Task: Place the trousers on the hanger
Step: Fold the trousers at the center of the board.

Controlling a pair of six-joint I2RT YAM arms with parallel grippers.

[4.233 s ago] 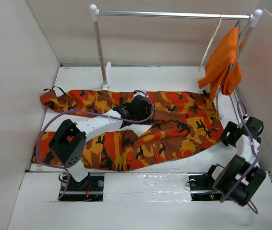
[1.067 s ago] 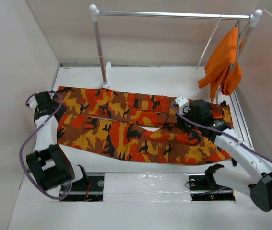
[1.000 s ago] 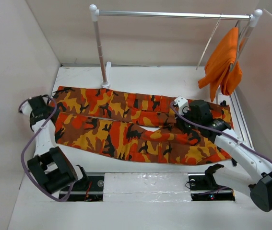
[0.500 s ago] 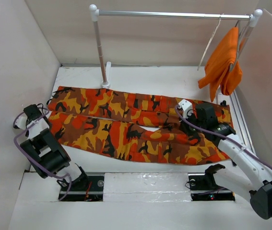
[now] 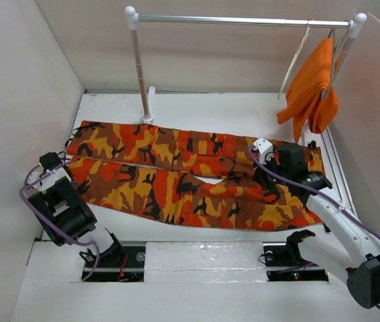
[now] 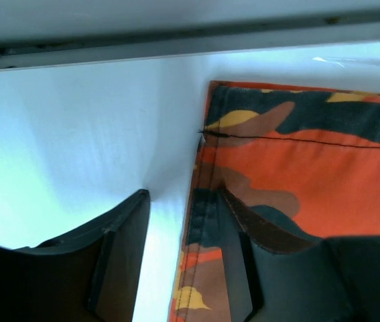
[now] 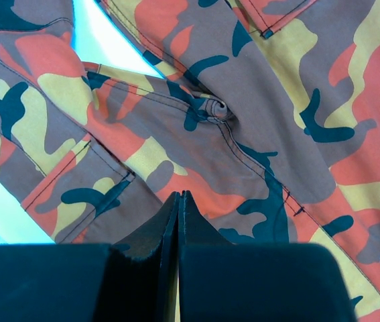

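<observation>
Hovering at the left side of the table (image 5: 210, 111), my left gripper (image 5: 53, 163) has its jaws apart with nothing clamped. One of its fingers (image 6: 119, 255) is over bare tabletop, and the other is over the hem of the trousers (image 5: 176, 174), whose edge runs into the gap. The trousers lie flat across the table, legs toward my left and waist toward my right. My right gripper (image 7: 178, 215) is pressed shut just above the crotch seam; I see no cloth between its fingers. The hanger (image 5: 295, 57) hangs well apart from both grippers at the far right, on the silver rail (image 5: 243, 21), just beside an orange garment (image 5: 310, 84). The rail's left post (image 5: 139, 74) stands just behind the trousers.
</observation>
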